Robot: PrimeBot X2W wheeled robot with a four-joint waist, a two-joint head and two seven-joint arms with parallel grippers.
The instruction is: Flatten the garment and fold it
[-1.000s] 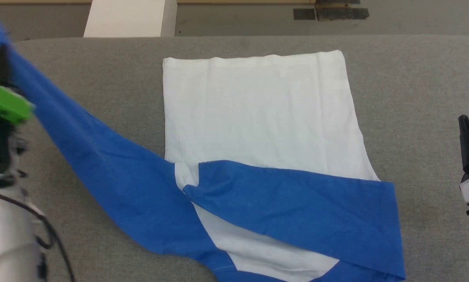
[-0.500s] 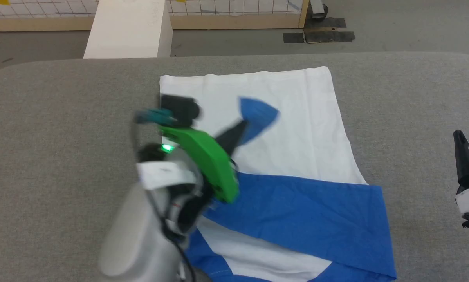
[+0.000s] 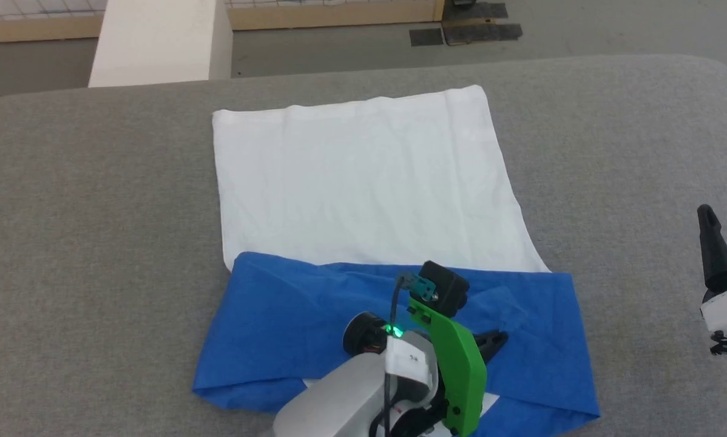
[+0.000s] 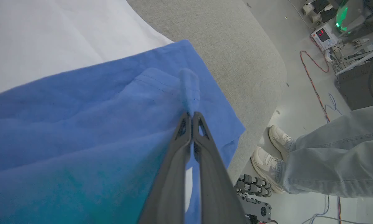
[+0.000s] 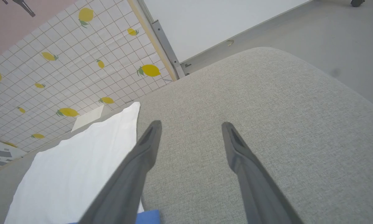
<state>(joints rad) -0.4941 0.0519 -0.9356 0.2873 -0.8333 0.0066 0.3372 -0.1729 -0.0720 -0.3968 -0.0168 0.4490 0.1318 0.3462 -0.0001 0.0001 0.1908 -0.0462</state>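
Though its white body is spread flat across the middle of the grey bench [image 3: 66, 212], with the hem turned toward the far edge, the garment [image 3: 363, 188] is doubled over toward the near edge, where its blue parts are laid across it as one wide band. At the left end of that band a folded corner is seen, and a small strip of white is exposed beneath it at the near edge. Soft creases are carried by the blue cloth toward its middle.

Further right, above the band, the left gripper [image 3: 497, 341] is set behind a green bracket, its fingers pointing toward the right edge of the bench. From the left wrist view the two fingers are seen pressed together, and a small ridge of blue cloth [image 4: 189, 87] is pinched at their tips [image 4: 191, 114], close to the band's right end.

Over the right edge of the bench the right gripper [image 3: 726, 221] is held well apart from the garment, its fingers spread wide with nothing between them [image 5: 191, 124].

Beside the bench, in the left wrist view, a person's legs [image 4: 329, 155] in pale jeans and light shoes are seen on the floor.
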